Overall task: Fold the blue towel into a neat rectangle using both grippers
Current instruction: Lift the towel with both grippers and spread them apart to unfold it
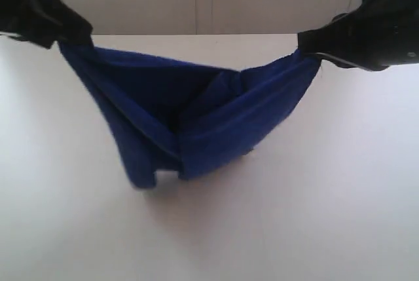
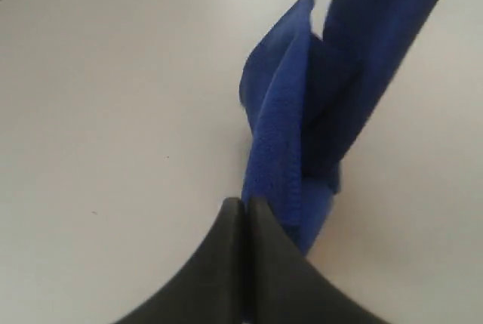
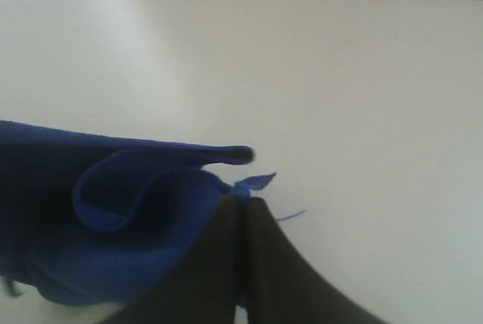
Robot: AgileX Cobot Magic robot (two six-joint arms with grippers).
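1. Blue towel: slung like a hammock between both pincers over the middle of the white surface. Its folds sag low, and whether they touch the surface cannot be told.
2. Left pincer: clenched on one towel end.
3. Right pincer: clenched on the opposite end.

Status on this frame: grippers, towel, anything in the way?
Left gripper shut on towel, one end. Right gripper shut on the other end. It hangs slung between them, sagging toward the table. Nothing seen in the way.
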